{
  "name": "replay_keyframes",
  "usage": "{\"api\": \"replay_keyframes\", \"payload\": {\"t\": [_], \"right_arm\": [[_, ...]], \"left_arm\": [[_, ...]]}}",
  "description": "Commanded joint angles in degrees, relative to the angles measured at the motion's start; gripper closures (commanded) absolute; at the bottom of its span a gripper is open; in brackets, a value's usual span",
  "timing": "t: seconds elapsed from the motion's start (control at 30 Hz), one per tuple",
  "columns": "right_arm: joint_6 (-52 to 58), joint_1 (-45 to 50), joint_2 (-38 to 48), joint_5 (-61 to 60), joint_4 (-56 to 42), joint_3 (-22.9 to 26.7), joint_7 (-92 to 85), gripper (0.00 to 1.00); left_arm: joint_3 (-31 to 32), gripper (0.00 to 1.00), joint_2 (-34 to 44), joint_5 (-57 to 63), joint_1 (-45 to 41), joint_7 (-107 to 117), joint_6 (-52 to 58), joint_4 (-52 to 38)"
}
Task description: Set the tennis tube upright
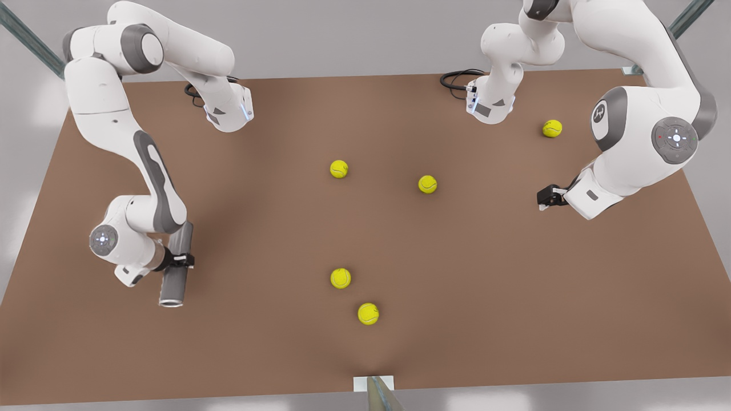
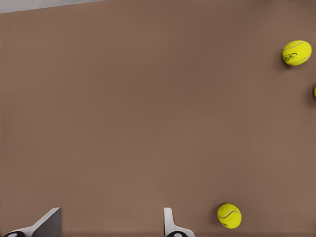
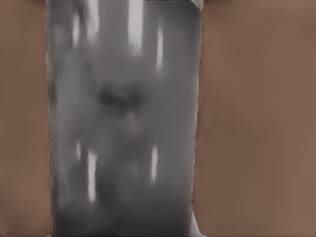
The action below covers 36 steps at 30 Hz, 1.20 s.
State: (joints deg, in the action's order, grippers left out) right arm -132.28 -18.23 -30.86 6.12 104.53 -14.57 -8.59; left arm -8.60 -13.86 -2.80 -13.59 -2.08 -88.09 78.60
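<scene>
The tennis tube (image 1: 174, 279) is a dark-grey cylinder lying flat near the table's edge at the front view's left, its silvery rim (image 1: 170, 301) toward the near side. My right gripper (image 1: 180, 260) straddles its middle and is shut on it. In the right wrist view the tube (image 3: 123, 123) shows very close up, with brown table on both sides. My left gripper (image 1: 546, 200) hovers at the front view's right, open, with nothing between its fingers (image 2: 170, 223).
Several yellow-green tennis balls lie loose on the brown table (image 1: 485, 274): two mid-table (image 1: 338, 169) (image 1: 427, 184), two nearer the front edge (image 1: 340, 278) (image 1: 368, 313), one at the back right (image 1: 552, 128). Arm bases stand at the back edge.
</scene>
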Motion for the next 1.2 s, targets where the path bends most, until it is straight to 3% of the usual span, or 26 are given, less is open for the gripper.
{"api": "replay_keyframes", "payload": {"t": [0.0,0.27,0.57,0.83,1.07,1.17], "right_arm": [[4.4,2.0,0.0,2.1,-1.4,-0.5,-0.7,0.28],[5.0,8.6,-1.5,7.9,-8.8,-0.4,-29.4,0.27],[3.5,15.5,-4.0,11.7,-13.2,-0.4,-45.4,0.26],[4.9,31.8,-5.4,10.8,-20.0,-0.4,-44.8,0.25],[8.8,45.6,-7.2,11.3,-23.7,-0.3,-30.6,0.25],[14.0,49.6,-13.3,11.3,-33.2,0.1,-27.7,0.24]], "left_arm": [[0.0,0.0,0.1,0.0,0.1,0.1,0.0,0.0],[0.0,0.0,0.2,0.0,0.0,0.1,0.0,0.0],[0.0,0.0,0.2,0.1,0.1,0.1,0.1,0.0],[0.0,0.0,0.2,0.1,0.1,0.1,0.0,0.0],[0.0,0.0,0.2,0.1,0.1,0.1,-0.1,0.0],[0.0,0.0,0.2,0.1,0.0,0.1,-0.2,0.0]]}}
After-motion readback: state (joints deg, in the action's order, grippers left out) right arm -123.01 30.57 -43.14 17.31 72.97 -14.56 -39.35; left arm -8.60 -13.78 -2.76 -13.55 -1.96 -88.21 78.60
